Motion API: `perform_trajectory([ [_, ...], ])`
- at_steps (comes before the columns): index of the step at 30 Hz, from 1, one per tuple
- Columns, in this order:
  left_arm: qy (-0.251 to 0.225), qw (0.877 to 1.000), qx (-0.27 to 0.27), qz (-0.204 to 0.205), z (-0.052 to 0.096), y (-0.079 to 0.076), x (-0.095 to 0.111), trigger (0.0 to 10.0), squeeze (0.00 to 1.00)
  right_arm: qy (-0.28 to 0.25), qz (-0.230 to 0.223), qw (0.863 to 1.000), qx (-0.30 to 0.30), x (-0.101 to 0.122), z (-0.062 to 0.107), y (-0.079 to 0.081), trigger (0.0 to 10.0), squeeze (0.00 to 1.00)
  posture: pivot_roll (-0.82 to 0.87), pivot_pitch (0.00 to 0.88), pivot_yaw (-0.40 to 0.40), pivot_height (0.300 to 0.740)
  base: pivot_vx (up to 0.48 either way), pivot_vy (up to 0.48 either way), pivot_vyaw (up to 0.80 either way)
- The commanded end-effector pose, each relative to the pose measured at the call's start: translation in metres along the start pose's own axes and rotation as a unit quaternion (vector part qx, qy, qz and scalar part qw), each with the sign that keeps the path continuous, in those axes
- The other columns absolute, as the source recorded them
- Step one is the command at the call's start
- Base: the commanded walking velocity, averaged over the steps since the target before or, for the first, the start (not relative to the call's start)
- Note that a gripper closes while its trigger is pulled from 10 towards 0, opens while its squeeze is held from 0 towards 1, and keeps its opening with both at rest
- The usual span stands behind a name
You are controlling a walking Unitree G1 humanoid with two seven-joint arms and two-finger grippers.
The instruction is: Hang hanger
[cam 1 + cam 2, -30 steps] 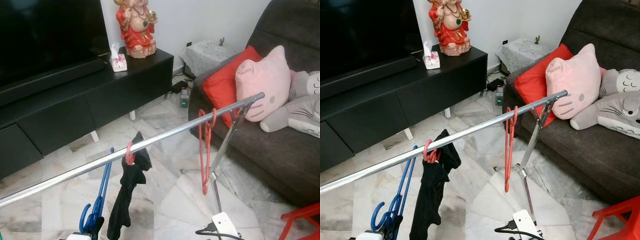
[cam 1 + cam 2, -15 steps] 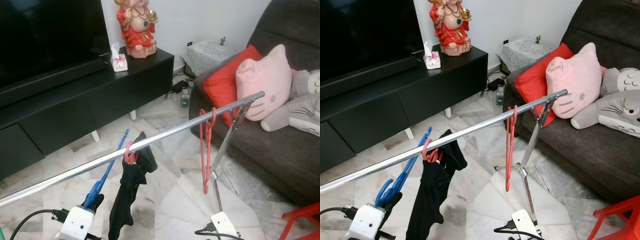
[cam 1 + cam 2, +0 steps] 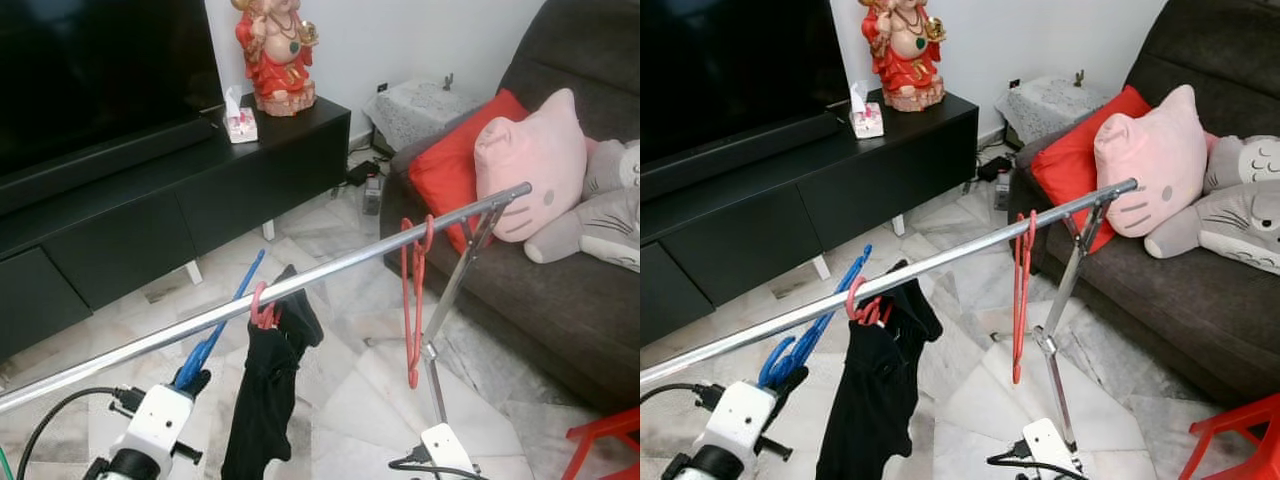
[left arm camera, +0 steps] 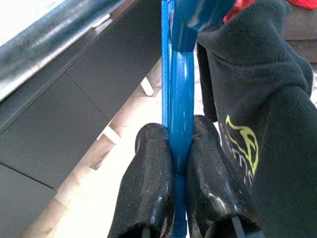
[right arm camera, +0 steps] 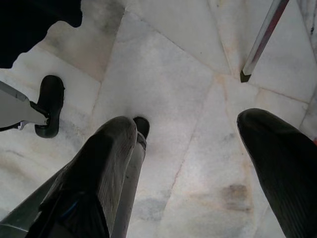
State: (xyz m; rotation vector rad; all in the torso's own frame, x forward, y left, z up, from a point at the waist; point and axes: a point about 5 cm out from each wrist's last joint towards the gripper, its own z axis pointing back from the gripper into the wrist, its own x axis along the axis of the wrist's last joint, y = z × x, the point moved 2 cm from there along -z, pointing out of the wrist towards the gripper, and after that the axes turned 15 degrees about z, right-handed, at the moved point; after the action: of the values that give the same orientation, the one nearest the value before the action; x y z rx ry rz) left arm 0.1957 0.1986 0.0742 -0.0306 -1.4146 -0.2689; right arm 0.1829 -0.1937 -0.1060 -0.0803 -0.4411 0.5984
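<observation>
Here we see the rail [image 3: 330, 272] crossing before the sofa [image 3: 590, 250], with a black garment [image 3: 265, 395] and a red hanger [image 3: 412, 300] hung on it. Our left hand [image 4: 179, 163] pinches the blue hanger [image 3: 215, 330], raised just under the rail beside the garment. Our right hand [image 5: 188, 163] hangs low, fingers spread over the floor [image 5: 163, 84].

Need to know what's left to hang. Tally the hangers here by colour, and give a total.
Red hangers, both on the rail: 2
Blue hanger, clamped in the left gripper: 1
Total: 3
</observation>
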Motion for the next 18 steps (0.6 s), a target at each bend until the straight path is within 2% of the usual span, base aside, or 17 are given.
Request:
perform_trajectory([
  [1, -0.014, 1.000, 0.002, 0.007, -0.003, 0.002, 0.010, 10.0, 0.00, -0.004, -0.008, 1.000, -0.002, 0.004, -0.001, 0.001, 10.0, 0.00, 0.01, 0.000, 0.019, 0.732, 0.000, 0.000, 0.00],
  [8, -0.003, 1.000, 0.010, 0.023, -0.012, 0.005, 0.013, 10.0, 0.00, -0.004, -0.011, 1.000, -0.001, 0.004, -0.001, 0.002, 10.0, 0.00, 0.00, 0.000, 0.025, 0.732, 0.000, 0.000, 0.00],
  [12, -0.001, 1.000, 0.010, 0.024, -0.012, 0.005, 0.013, 10.0, 0.00, -0.004, -0.011, 1.000, -0.001, 0.004, -0.001, 0.002, 10.0, 0.00, 0.00, 0.000, 0.025, 0.732, 0.000, 0.000, 0.00],
  [15, 0.018, 0.995, 0.071, 0.066, -0.021, 0.015, 0.011, 10.0, 0.00, -0.004, -0.010, 1.000, -0.002, 0.004, -0.001, 0.002, 10.0, 0.00, 0.00, 0.000, 0.016, 0.732, 0.000, 0.000, 0.00],
  [18, 0.034, 0.994, 0.079, 0.073, -0.022, 0.014, 0.008, 10.0, 0.00, -0.003, -0.009, 1.000, -0.002, 0.004, -0.001, 0.001, 10.0, 0.00, 0.01, 0.000, 0.014, 0.732, 0.000, 0.000, 0.00],
])
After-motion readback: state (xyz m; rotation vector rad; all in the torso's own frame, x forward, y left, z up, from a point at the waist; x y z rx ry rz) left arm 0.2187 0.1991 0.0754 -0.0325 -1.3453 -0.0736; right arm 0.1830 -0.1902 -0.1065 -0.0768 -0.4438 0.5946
